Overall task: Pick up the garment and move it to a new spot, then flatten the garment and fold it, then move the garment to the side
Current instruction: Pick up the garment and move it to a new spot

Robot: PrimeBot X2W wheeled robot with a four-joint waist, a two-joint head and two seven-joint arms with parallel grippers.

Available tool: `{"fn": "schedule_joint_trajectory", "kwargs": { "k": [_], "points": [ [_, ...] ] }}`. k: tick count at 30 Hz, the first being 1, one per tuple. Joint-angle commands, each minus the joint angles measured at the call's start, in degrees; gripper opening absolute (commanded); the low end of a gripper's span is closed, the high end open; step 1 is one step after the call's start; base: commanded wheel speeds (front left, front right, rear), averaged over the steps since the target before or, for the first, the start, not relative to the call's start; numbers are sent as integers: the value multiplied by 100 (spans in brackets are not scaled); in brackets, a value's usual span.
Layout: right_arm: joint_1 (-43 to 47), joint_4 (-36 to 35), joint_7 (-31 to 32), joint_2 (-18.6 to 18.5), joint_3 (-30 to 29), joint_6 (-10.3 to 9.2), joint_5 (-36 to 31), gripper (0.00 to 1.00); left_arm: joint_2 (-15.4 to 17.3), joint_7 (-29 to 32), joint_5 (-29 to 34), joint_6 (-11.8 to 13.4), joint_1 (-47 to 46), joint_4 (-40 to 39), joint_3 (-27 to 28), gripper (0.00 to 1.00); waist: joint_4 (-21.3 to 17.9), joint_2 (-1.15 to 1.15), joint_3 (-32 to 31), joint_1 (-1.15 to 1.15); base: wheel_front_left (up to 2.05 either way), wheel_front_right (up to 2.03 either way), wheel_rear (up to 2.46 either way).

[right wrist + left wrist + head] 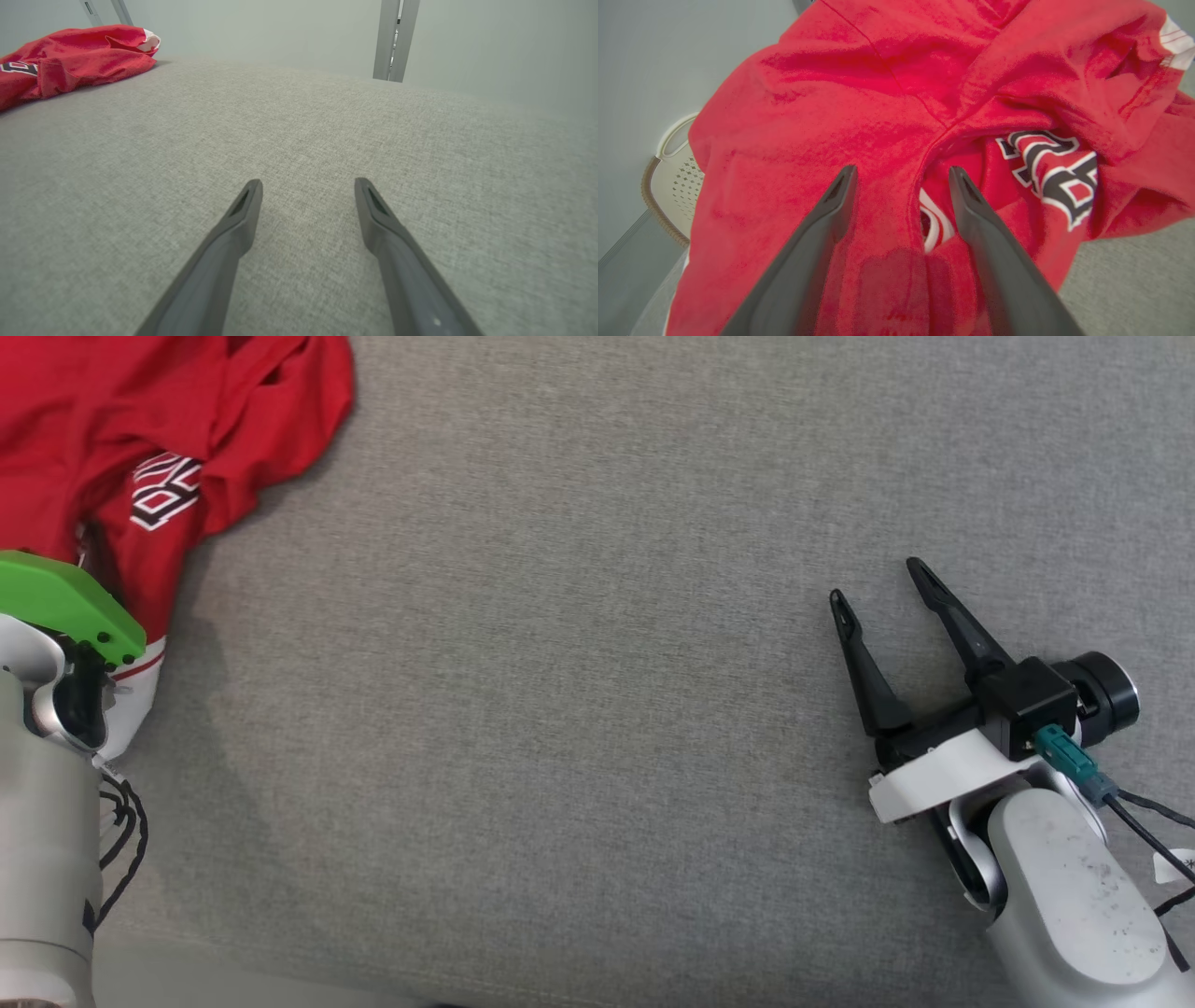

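The crumpled red cotton garment with black-and-white lettering and white trim [187, 429] lies bunched in the upper left of the head view, on the grey woven-cloth worktop [560, 709], and runs off that frame's top and left edges. As a heap it shows no clear long axis. The left gripper [901, 175] is by far the nearer one. In the left wrist view its jaws stand released and wide, empty, pointing straight into the cloth with a raised red fold and a glimpse of white trim between them. Whether the tips already touch the fabric cannot be told. The right gripper [876, 581] sits at the lower right of the head view, its jaws likewise spread and holding nothing, well apart from the garment with bare worktop between. From there the cloth lies away to the upper left. The pick-up looks to be the left arm's job: closing on that fold should catch it.
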Motion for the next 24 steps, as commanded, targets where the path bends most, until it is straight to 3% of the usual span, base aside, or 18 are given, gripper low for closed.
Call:
{"fn": "schedule_joint_trajectory", "kwargs": {
  "k": [1,5,9,10,11,13,14,24],
  "points": [
    [-5,91,14,-78,3,-12,38,100,80,34,73,110,-174,125,-10,100,-390,0,386,0,0,0,0],
    [38,61,22,-126,82,-12,37,100,271,65,143,441,-418,532,0,99,-457,0,492,0,0,0,0],
    [124,105,50,-215,105,-13,73,100,345,62,68,572,-588,805,64,80,-495,0,603,0,0,0,0],
    [149,133,54,-242,120,-14,97,100,360,76,40,551,-614,885,83,69,-504,0,632,0,0,0,0],
    [171,156,56,-264,132,-14,126,100,358,74,61,568,-614,953,75,64,-507,0,641,0,0,0,0],
    [225,216,61,-304,158,-17,158,100,359,120,86,555,-576,1133,37,33,-528,0,634,0,0,0,0],
    [246,236,63,-320,164,-17,184,100,353,77,16,548,-556,1210,82,0,-537,0,620,0,0,0,0],
    [423,254,47,48,80,-11,254,100,645,-979,4,183,-543,1185,96,0,-577,0,-88,0,0,0,0]
  ]
}}
